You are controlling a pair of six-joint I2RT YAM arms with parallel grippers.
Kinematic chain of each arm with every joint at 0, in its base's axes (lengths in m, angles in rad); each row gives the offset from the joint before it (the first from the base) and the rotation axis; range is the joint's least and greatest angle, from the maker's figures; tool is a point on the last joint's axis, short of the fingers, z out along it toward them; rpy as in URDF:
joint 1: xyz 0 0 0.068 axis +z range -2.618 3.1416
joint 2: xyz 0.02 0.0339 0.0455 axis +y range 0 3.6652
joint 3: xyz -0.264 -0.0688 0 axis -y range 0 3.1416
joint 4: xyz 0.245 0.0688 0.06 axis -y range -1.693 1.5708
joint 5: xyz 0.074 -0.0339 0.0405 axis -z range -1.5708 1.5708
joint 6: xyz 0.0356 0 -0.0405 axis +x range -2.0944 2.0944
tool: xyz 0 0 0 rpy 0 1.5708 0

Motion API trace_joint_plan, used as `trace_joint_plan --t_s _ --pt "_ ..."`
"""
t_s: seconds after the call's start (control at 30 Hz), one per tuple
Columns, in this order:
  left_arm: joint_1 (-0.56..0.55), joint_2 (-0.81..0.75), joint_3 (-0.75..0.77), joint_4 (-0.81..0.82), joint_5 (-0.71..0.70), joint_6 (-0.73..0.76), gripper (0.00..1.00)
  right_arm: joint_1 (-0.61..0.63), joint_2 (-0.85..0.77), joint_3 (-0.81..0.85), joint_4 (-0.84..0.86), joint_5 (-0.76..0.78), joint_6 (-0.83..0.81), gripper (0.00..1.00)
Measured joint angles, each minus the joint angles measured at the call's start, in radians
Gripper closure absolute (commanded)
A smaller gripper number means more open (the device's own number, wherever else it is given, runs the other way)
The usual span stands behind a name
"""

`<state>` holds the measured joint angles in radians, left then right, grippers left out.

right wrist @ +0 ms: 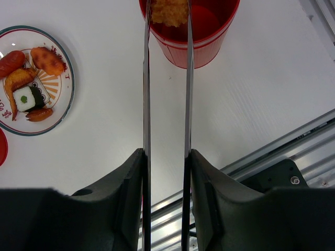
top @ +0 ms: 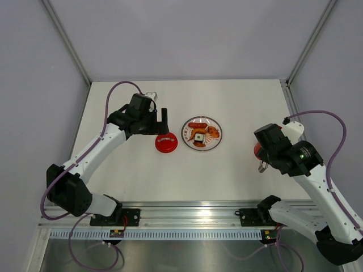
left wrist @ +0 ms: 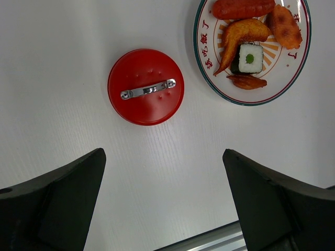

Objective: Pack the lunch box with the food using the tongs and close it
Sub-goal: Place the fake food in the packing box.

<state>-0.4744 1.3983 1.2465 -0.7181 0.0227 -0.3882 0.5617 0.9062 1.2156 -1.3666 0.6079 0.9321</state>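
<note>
right claw (right wrist: 166, 157) clenched on the tongs (right wrist: 147, 78), fried piece (right wrist: 168, 11) pinched between their tips at the lunch box (right wrist: 209, 36) mouth, left claw (left wrist: 162, 157) released wide above the lid (left wrist: 145, 68)

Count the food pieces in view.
6. Five lie on the plate: a sausage, fried lump, fried wedge, roll, brown bit. One fried piece sits in the tongs at the lunch box mouth; more may hide inside.
</note>
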Motion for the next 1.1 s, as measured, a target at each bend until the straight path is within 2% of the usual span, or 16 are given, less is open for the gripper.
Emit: trace_joint_plan --t_s 0.4,0.47,1.1 --pt "-0.005 0.000 0.000 0.000 0.000 0.000 0.01 0.000 0.000 0.000 0.000 0.000 0.004 0.55" --pt "-0.005 0.000 0.000 0.000 0.000 0.000 0.01 0.000 0.000 0.000 0.000 0.000 0.005 0.52" --pt "-0.010 0.017 0.000 0.000 0.000 0.001 0.01 0.000 0.016 0.000 0.000 0.000 0.007 0.52"
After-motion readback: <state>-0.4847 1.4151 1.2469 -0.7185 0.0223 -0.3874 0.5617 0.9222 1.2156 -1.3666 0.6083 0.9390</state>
